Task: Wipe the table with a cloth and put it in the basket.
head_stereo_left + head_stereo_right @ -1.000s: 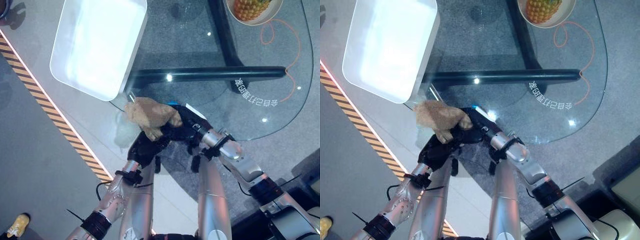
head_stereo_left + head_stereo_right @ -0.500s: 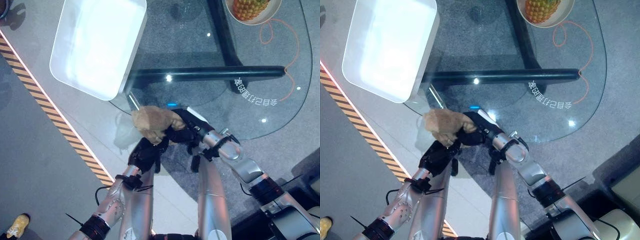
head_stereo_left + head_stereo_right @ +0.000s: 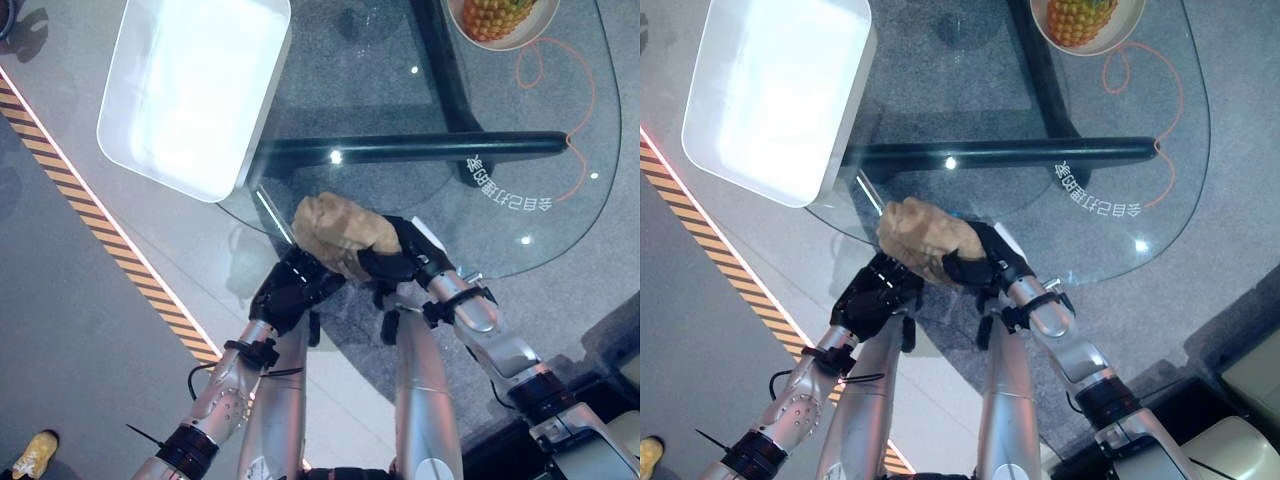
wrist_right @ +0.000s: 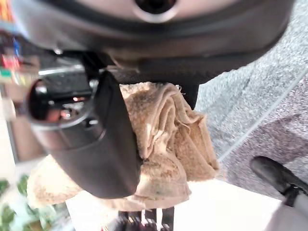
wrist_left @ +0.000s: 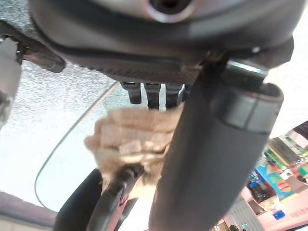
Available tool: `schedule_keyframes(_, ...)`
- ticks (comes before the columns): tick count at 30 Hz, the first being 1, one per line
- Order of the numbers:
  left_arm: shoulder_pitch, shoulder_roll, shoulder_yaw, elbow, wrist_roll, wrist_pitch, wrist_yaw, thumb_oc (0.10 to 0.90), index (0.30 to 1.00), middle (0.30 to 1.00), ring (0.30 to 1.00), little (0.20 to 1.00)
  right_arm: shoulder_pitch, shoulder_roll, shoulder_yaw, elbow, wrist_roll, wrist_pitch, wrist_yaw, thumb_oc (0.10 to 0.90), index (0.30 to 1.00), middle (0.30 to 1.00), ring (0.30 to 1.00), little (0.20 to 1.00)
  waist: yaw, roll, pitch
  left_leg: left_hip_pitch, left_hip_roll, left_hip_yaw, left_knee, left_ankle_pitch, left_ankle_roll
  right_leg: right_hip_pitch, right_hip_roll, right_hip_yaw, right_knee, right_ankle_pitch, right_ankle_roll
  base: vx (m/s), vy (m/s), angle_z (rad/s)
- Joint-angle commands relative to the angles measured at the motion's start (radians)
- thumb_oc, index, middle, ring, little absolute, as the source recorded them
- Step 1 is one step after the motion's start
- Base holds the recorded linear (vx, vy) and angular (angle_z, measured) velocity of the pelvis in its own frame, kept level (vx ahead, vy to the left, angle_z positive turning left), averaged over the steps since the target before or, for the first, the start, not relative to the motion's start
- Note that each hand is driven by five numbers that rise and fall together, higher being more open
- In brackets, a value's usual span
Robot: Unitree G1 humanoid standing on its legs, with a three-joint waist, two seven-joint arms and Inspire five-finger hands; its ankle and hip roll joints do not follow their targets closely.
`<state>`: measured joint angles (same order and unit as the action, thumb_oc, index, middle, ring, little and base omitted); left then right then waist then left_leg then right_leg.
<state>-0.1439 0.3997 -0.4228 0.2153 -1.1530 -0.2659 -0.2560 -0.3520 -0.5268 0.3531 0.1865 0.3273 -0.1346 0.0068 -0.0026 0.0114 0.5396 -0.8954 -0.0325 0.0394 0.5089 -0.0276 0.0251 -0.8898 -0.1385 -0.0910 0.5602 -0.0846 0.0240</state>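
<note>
While the bunched tan cloth (image 3: 340,232) is clamped in the right hand (image 3: 400,257) at the glass table's (image 3: 560,215) near edge, with the left hand's (image 3: 292,292) fingers open just beside it and maybe touching, wiping looks underway, so a carry to the white basket (image 3: 190,95) far-left is probably called for next.

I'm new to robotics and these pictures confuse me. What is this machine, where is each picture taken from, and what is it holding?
This is a humanoid robot with two silver-grey arms ending in dark hands. The two wide pictures come from a stereo camera on its head, looking down. The two close-ups come from cameras on its wrists, looking along each hand.

Below is a glass table. A white basket sits at its far left, and a bowl with a pineapple at its far right.

The right hand has its fingers curled round a crumpled tan cloth, above the table's near edge. The left hand is just beside it; I cannot tell whether its fingers grip the cloth.
</note>
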Motion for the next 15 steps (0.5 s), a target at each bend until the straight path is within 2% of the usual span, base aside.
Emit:
schedule_keyframes(1, 0.051, -0.037, 0.022, -0.106, 0.011, -0.040, -0.089, 0.800, 0.900, 0.900, 0.900, 0.900, 0.026, -0.005, -0.023, -0.121, 0.037, -0.127, 0.030, 0.100, 0.300, 0.300, 0.300, 0.200, 0.005, 0.037, -0.020, 0.044, -0.006, 0.030, -0.003, -0.069, 0.052, 0.009, 0.064, 0.005, -0.037, 0.064, 0.003, 0.00, 0.014, -0.04)
schedule_keyframes(9, 0.054, -0.050, 0.036, -0.089, -0.036, -0.039, -0.139, 0.800, 0.900, 0.900, 0.900, 0.900, 0.034, 0.003, -0.007, -0.107, 0.029, -0.110, 0.073, 0.100, 0.300, 0.300, 0.300, 0.200, 0.007, 0.033, -0.020, 0.047, -0.004, 0.030, -0.008, -0.068, 0.050, 0.017, 0.062, 0.001, -0.048, 0.066, 0.003, 0.00, 0.001, 0.00)
schedule_keyframes(15, 0.058, -0.073, 0.047, -0.126, -0.149, 0.016, -0.256, 0.800, 0.900, 0.900, 0.900, 0.900, 0.025, 0.001, 0.029, -0.114, -0.002, -0.057, 0.133, 0.100, 0.300, 0.300, 0.300, 0.200, 0.010, 0.032, -0.020, 0.045, -0.006, 0.030, -0.013, -0.067, 0.049, 0.018, 0.060, -0.002, -0.056, 0.065, 0.001, 0.00, 0.000, 0.00)
